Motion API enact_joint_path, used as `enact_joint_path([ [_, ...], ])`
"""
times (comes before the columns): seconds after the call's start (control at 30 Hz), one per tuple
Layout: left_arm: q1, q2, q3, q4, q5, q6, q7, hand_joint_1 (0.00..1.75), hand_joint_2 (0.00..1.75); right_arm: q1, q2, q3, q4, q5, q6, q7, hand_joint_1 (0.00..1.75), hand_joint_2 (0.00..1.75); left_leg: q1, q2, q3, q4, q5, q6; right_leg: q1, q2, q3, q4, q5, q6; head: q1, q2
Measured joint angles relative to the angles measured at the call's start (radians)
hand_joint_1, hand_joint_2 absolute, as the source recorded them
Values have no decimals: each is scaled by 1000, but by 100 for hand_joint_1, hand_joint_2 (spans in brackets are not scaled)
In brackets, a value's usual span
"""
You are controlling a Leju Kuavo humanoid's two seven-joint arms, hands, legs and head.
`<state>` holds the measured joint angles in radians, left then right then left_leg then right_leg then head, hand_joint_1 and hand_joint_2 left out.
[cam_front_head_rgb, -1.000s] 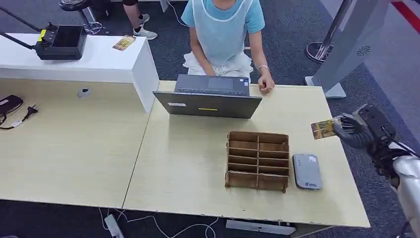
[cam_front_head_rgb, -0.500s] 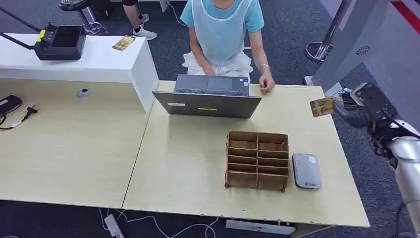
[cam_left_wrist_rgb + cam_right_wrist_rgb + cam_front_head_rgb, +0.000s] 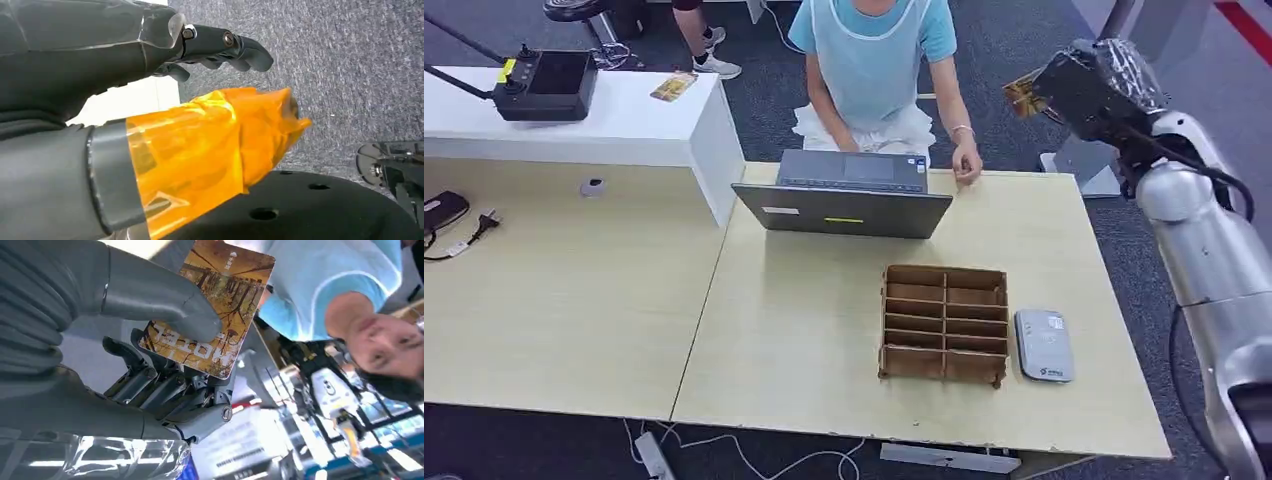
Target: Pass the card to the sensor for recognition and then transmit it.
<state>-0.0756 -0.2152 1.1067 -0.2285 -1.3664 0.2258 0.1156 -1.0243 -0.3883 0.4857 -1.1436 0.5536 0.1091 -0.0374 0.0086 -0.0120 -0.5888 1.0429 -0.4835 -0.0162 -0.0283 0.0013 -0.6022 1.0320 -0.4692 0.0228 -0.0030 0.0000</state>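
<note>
My right hand (image 3: pixel 1089 85) is raised high above the table's far right corner. It pinches a brown-and-gold picture card (image 3: pixel 1022 97) that points toward the seated person (image 3: pixel 874 60). In the right wrist view the thumb (image 3: pixel 165 300) presses the card (image 3: pixel 215 305) against the dark fingers behind it. The grey card sensor (image 3: pixel 1043 345) lies flat on the table's right side, well below and nearer than the card. My left hand (image 3: pixel 200 100) hangs over grey carpet and holds nothing, its fingers loosely apart from the orange-taped thumb.
A wooden slotted organizer (image 3: pixel 944 323) stands left of the sensor. An open laptop (image 3: pixel 844 195) sits at the table's far edge before the person, whose hand (image 3: pixel 967 165) rests beside it. A white counter (image 3: pixel 624 120) with a black controller and another card stands far left.
My right arm has swung up and to the left, lifting the card from beside the table's right edge to high near the person. The person's hand stays by the laptop.
</note>
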Motion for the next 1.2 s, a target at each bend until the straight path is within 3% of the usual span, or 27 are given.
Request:
enact_joint_path([
  [0.4,-1,0,-37,0,-34,-19,3,0,0,-208,159,150,198,310,-39,76,175,175,0,0,0,0,0,0,0,0,0,0,0,0,0,0],
  [0.63,0,0,-54,0,-44,-24,5,0,0,-270,234,186,358,379,-50,110,175,175,0,0,0,0,0,0,0,0,0,0,0,0,0,0],
  [1.17,0,0,-73,0,-47,-31,8,0,0,-307,293,219,552,475,-79,122,175,175,0,0,0,0,0,0,0,0,0,0,0,0,0,0],
  [1.2,0,0,-73,0,-47,-31,8,0,0,-307,294,220,557,477,-80,122,126,175,0,0,0,0,0,0,0,0,0,0,0,0,0,0],
])
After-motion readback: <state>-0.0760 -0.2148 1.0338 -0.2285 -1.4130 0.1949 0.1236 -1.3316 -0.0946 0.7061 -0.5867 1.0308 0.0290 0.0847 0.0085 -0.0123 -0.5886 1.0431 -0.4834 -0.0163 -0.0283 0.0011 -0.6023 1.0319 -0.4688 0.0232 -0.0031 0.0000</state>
